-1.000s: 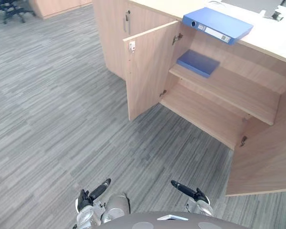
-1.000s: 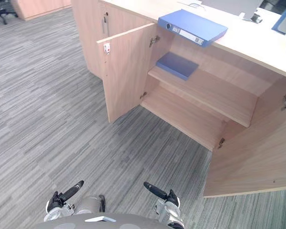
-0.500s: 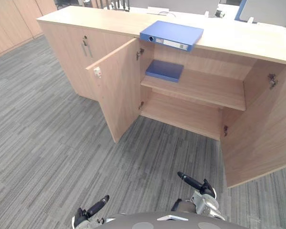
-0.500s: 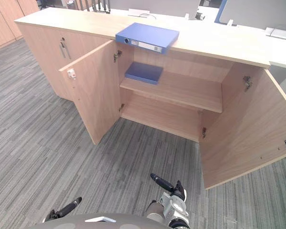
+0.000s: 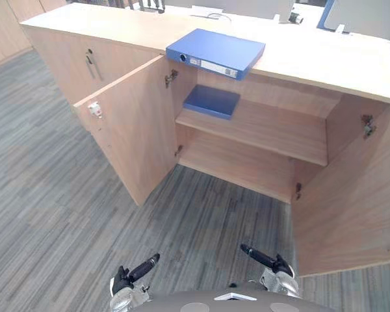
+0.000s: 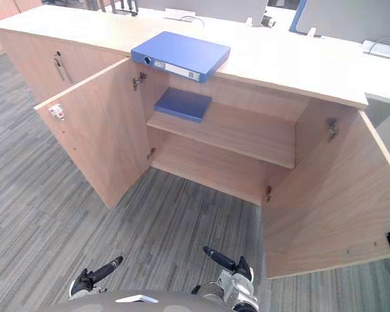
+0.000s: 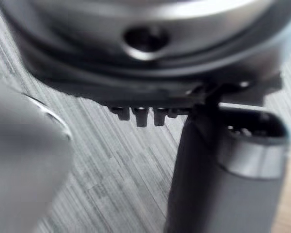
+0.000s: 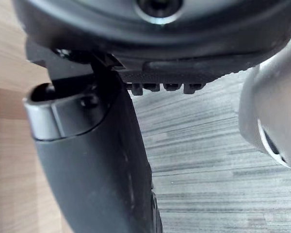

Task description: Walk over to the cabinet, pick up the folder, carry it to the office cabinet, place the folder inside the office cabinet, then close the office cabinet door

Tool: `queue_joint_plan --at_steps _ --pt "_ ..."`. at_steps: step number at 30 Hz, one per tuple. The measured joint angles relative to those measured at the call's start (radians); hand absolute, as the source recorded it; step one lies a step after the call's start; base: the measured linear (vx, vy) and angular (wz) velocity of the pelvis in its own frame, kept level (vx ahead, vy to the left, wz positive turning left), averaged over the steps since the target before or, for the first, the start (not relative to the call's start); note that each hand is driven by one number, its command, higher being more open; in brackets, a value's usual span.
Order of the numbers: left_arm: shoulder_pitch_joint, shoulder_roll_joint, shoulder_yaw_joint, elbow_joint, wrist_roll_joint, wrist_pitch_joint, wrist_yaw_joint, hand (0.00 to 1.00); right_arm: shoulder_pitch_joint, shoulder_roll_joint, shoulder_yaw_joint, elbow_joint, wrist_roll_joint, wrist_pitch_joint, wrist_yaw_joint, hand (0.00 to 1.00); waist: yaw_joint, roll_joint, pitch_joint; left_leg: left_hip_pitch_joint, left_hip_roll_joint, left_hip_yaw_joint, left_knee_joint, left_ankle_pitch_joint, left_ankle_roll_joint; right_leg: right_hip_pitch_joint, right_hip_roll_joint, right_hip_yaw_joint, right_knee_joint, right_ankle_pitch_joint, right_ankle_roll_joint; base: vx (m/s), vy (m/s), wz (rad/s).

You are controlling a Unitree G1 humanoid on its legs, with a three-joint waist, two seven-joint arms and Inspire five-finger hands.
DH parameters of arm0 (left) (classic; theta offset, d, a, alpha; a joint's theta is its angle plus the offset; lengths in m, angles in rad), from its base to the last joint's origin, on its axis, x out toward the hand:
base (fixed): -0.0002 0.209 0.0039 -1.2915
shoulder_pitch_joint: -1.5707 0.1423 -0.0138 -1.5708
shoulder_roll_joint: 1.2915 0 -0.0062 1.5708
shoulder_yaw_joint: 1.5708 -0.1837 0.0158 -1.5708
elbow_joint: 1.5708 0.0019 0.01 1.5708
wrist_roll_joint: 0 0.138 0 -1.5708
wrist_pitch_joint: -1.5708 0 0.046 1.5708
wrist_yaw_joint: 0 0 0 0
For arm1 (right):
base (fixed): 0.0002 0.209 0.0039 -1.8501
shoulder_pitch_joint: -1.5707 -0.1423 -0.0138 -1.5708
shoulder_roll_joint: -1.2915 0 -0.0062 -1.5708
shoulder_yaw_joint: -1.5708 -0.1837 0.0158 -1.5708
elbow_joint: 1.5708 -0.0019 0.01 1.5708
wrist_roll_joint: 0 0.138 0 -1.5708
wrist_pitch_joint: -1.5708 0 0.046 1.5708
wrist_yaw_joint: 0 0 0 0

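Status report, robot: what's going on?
Left hand, right hand open, low, holding nothing. Blue folder flat on light wooden cabinet top, untouched. Cabinet doors open.

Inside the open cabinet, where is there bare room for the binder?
The upper shelf is bare from the blue folder to its right end; the bottom shelf is bare throughout. Only the upper shelf's left end is taken.

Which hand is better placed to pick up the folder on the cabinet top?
Right, marginally. Both hands hang low, open and empty, far from the folder. The right hand faces the open cabinet front below it; the open left door juts out ahead of the left hand.
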Motion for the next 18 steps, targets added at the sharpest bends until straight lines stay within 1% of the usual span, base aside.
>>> queue_joint_plan --at_steps 1,2,3,4,5,6,7,8,9,10,11,12,13,14,15,16,17,18 --pt "0.000 0.002 -0.003 0.000 -0.002 0.001 -0.001 1.00 0.000 0.000 0.004 0.008 0.001 0.000 0.000 1.00 0.011 0.002 0.003 -0.033 0.014 -0.006 0.089 0.001 -0.001 0.019 0.015 0.017 -0.017 0.001 -0.001 0.36 0.013 -0.96" --pt "-0.001 0.007 -0.003 0.000 -0.005 0.002 -0.005 1.00 -0.004 -0.009 0.004 0.029 0.000 0.002 -0.002 1.00 0.018 0.008 0.005 -0.085 0.023 -0.004 0.213 -0.004 0.005 0.061 0.028 0.055 -0.045 0.003 0.001 0.35 0.057 -0.95" --pt "0.005 0.013 -0.004 -0.001 -0.004 0.001 -0.008 1.00 -0.004 -0.012 0.003 0.043 0.000 0.003 -0.007 1.00 0.019 0.005 0.007 -0.134 0.010 0.010 0.267 -0.014 0.012 0.103 0.029 0.088 -0.082 0.010 0.013 0.35 0.069 -0.91" --pt "0.006 0.014 -0.005 -0.005 -0.005 0.001 -0.011 1.00 -0.004 -0.013 0.003 0.046 0.000 0.006 -0.009 1.00 0.020 0.004 0.007 -0.163 0.001 0.016 0.277 -0.021 0.014 0.123 0.027 0.106 -0.104 0.016 0.023 0.44 0.164 -0.82" --pt "0.005 0.016 -0.005 -0.015 -0.005 0.001 -0.017 1.00 -0.006 -0.014 0.004 0.052 -0.001 0.007 -0.009 1.00 0.026 0.002 0.009 -0.231 -0.021 0.016 0.281 -0.034 0.023 0.153 0.016 0.136 -0.137 0.025 0.040 0.45 0.252 -0.82" --pt "0.003 0.021 -0.005 -0.024 -0.004 0.001 -0.029 1.00 -0.006 -0.016 0.004 0.060 -0.003 0.010 -0.008 1.00 0.036 -0.001 0.012 -0.298 -0.046 0.017 0.254 -0.044 0.032 0.170 -0.009 0.163 -0.143 0.032 0.053 0.45 0.294 -0.78" --pt "0.002 0.022 -0.009 -0.030 -0.005 0.000 -0.033 1.00 -0.006 -0.017 0.004 0.062 -0.003 0.012 -0.008 1.00 0.040 0.000 0.017 -0.328 -0.056 0.019 0.221 -0.047 0.037 0.182 -0.021 0.169 -0.142 0.034 0.067 0.31 0.249 -0.62" --pt "0.001 0.031 -0.025 -0.031 -0.004 -0.003 -0.037 1.00 -0.008 -0.020 0.004 0.062 -0.003 0.015 -0.007 1.00 0.044 0.001 0.031 -0.364 -0.076 0.034 0.099 -0.043 0.047 0.211 -0.051 0.184 -0.127 0.029 0.097 0.41 0.351 -0.46" --pt "0.008 0.028 -0.044 -0.031 -0.002 -0.004 -0.040 1.00 -0.007 -0.035 0.006 0.052 -0.004 0.017 -0.005 1.00 0.044 0.029 0.038 -0.364 -0.072 0.062 -0.128 0.025 0.075 0.229 -0.062 0.185 -0.088 0.010 0.146 0.41 0.367 -0.37" --pt "0.007 0.027 -0.051 -0.026 -0.001 -0.003 -0.044 1.00 -0.008 -0.037 0.011 0.052 -0.006 0.018 -0.003 1.00 0.045 0.027 0.038 -0.343 -0.087 0.068 -0.134 -0.011 0.079 0.230 -0.081 0.199 -0.067 -0.006 0.168 0.47 0.411 -0.07" --pt "-0.003 0.050 -0.052 -0.024 -0.004 -0.002 -0.051 1.00 -0.014 -0.023 0.035 0.052 -0.008 0.024 0.008 1.00 0.046 -0.004 0.043 -0.330 -0.128 0.089 -0.151 -0.022 0.099 0.226 -0.112 0.219 -0.076 -0.025 0.167 0.31 0.253 0.08" --pt "-0.011 0.052 -0.051 -0.029 -0.004 -0.004 -0.050 1.00 -0.024 -0.009 0.041 0.052 -0.009 0.025 0.015 1.00 0.053 -0.019 0.042 -0.314 -0.148 0.097 -0.195 -0.019 0.104 0.222 -0.104 0.214 -0.125 -0.024 0.161 0.26 0.204 0.10" --pt "-0.011 0.050 -0.051 -0.028 -0.004 -0.003 -0.051 1.00 -0.031 -0.004 0.041 0.051 -0.009 0.025 0.017 1.00 0.060 -0.017 0.045 -0.297 -0.160 0.101 -0.221 -0.016 0.107 0.222 -0.096 0.212 -0.151 -0.022 0.157 0.17 0.133 0.01" --pt "-0.011 0.047 -0.051 -0.022 -0.007 0.001 -0.055 1.00 -0.033 0.003 0.041 0.048 -0.010 0.025 0.020 1.00 0.072 -0.020 0.046 -0.258 -0.190 0.109 -0.276 -0.005 0.117 0.232 -0.088 0.210 -0.199 -0.007 0.144 0.11 0.083 0.06" --pt "-0.010 0.047 -0.052 -0.020 -0.006 0.001 -0.056 1.00 -0.036 0.003 0.042 0.048 -0.010 0.025 0.022 1.00 0.073 -0.031 0.041 -0.232 -0.212 0.113 -0.310 0.005 0.123 0.239 -0.089 0.209 -0.221 0.008 0.139 0.15 0.065 0.16" --pt "-0.008 0.045 -0.053 -0.014 -0.006 0.001 -0.056 1.00 -0.040 0.002 0.042 0.047 -0.011 0.025 0.024 1.00 0.073 -0.029 0.043 -0.186 -0.250 0.121 -0.370 0.023 0.132 0.244 -0.091 0.209 -0.254 0.046 0.125 0.12 0.029 0.24" --pt "-0.005 0.039 -0.054 -0.007 -0.006 0.001 -0.055 1.00 -0.042 -0.001 0.042 0.047 -0.012 0.024 0.025 1.00 0.065 -0.020 0.043 -0.147 -0.276 0.120 -0.417 0.040 0.137 0.248 -0.096 0.215 -0.262 0.079 0.122 0.11 0.030 0.19" --pt "-0.006 0.035 -0.058 -0.009 -0.008 0.001 -0.055 1.00 -0.039 -0.003 0.043 0.047 -0.012 0.024 0.026 1.00 0.068 -0.013 0.036 -0.137 -0.284 0.121 -0.439 0.048 0.136 0.247 -0.100 0.217 -0.266 0.093 0.126 0.08 0.043 0.09"
